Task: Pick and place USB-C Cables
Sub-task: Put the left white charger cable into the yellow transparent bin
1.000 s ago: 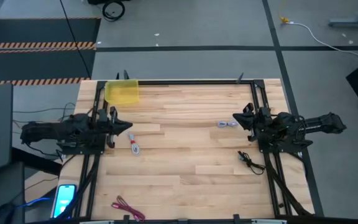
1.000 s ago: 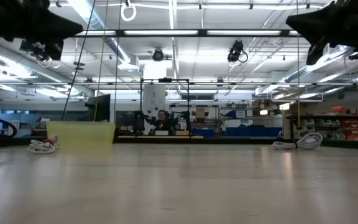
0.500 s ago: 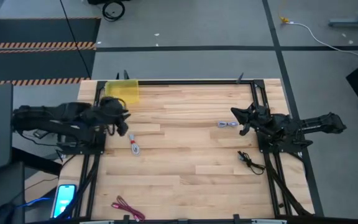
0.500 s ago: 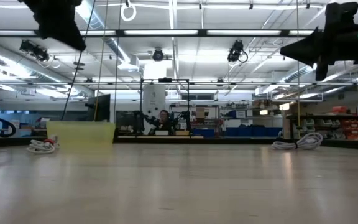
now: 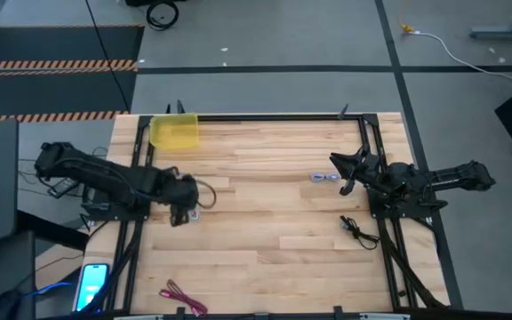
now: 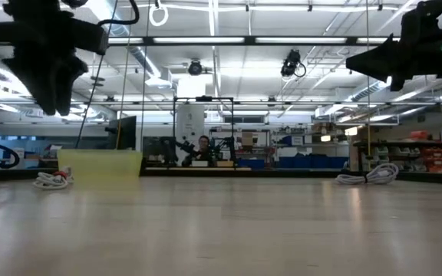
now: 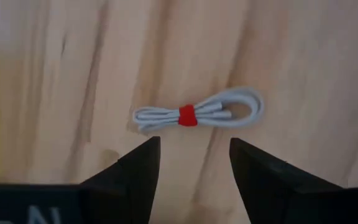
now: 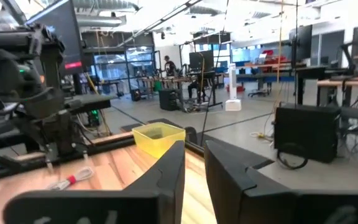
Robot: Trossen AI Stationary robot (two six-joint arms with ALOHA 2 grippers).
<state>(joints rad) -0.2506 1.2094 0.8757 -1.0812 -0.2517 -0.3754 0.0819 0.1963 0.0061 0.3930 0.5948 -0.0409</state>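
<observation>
White cable (image 7: 197, 114) lies unobstructed below spread left claw (image 7: 192, 163); yellow bin (image 5: 174, 132) sits well apart.

Four bundled USB-C cables (image 7: 197, 115), scattered flat.

The left hand (image 5: 188, 213) has come down and turned at the mid-left of the high view, now over the white cable (image 7: 197, 114) (red tie at its middle), its fingers (image 7: 138, 171) spread apart. The right hand (image 5: 338, 173) has edged slightly left toward the pale grey cable (image 5: 324, 178).
</observation>
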